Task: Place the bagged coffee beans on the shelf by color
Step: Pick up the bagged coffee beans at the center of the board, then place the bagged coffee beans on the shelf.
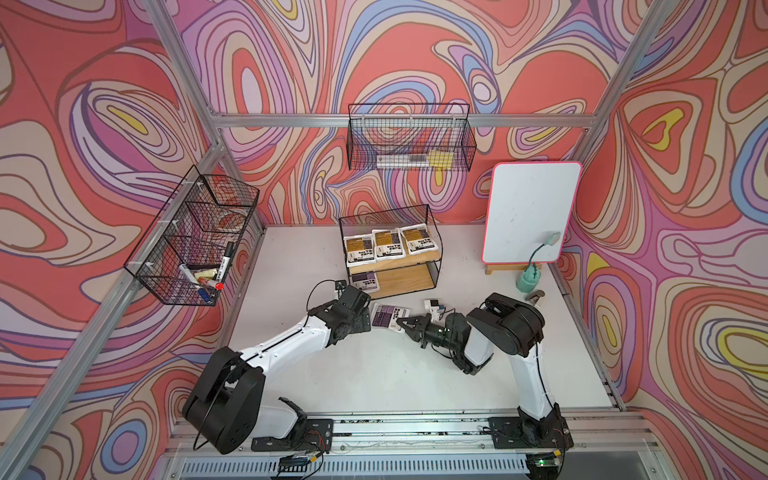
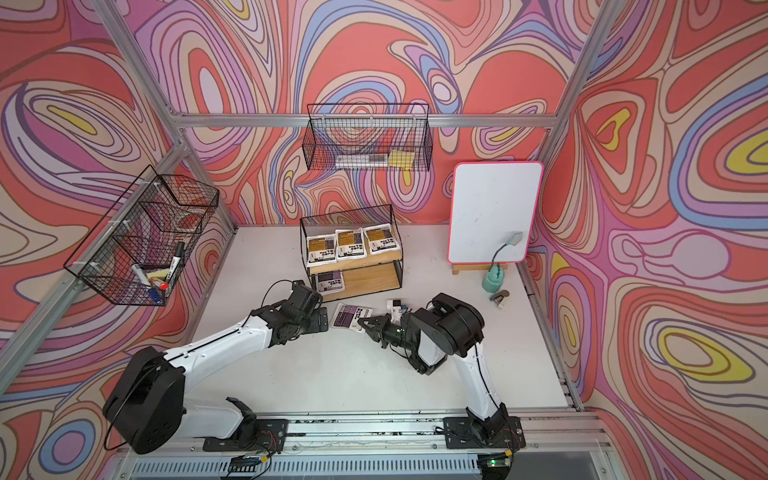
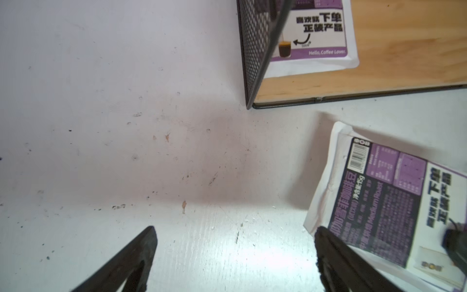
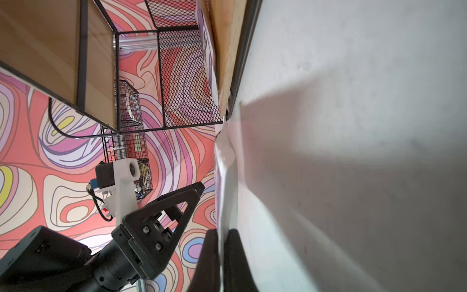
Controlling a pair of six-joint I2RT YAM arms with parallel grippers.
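- Your right pincer point(image 1: 401, 323) was squeezed tight on the near edge of the loose purple pouch point(image 1: 386, 316). The right wrist view showed both fingers point(image 4: 209, 252) pinching the thin white rim with hardly a gap between them.
- That loose purple pouch was held just above the tabletop point(image 1: 374, 374), just in front of the shelf point(image 1: 409, 274) and between your two arms.
- Your left pincer point(image 3: 235, 232) stood wide open with nothing between its fingers. It was over bare tabletop near the shelf's front left corner, with one finger point(image 3: 336, 257) just beside the loose pouch.
- You had three orange-brown pouches point(image 1: 388, 245) side by side on the shelf's upper board, filling it from end to end.
- The shelved purple pouch point(image 1: 365, 280) lay flat at the left end of the lower board, against the mesh side. The rest of that board was bare wood.
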